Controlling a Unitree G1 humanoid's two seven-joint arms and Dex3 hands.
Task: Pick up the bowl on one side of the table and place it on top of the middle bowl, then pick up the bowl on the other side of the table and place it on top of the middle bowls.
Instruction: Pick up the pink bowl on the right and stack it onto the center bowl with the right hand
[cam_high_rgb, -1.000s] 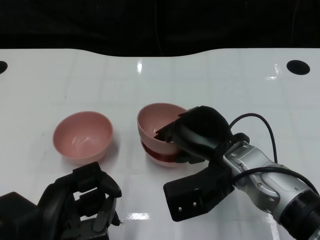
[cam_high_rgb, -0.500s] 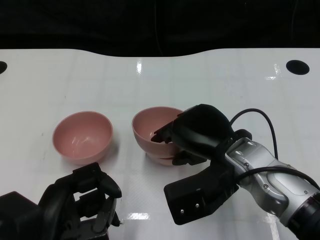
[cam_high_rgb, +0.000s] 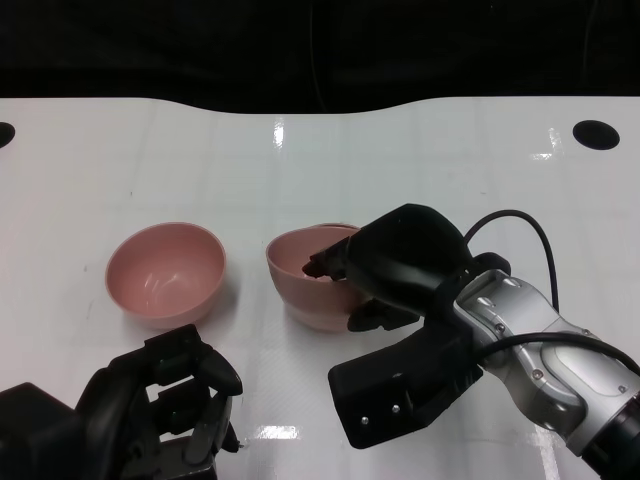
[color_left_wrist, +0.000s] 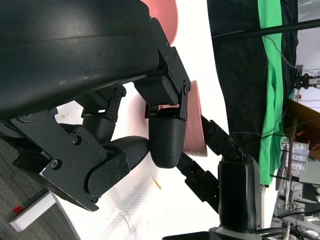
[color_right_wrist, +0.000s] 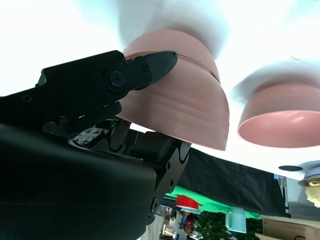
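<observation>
Gripping nested pink bowl (cam_high_rgb: 305, 275): right robot hand (cam_high_rgb: 385, 270); left robot hand (cam_high_rgb: 175, 395) curled, empty; glossy white table (cam_high_rgb: 400, 160), black backdrop (cam_high_rgb: 320, 45)

Three pink bowls are showing: a lone bowl (cam_high_rgb: 165, 274) and a nested pair (cam_high_rgb: 305, 280); two black hands are showing.

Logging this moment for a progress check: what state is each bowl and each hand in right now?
top bowl: nested in the middle bowl, slightly tilted, right hand's fingers at its rim.
middle bowl: upright on the table, mostly covered.
left bowl: upright, empty, untouched.
right hand: grips the top bowl's rim.
left hand: holds nothing, fingers curled.
</observation>
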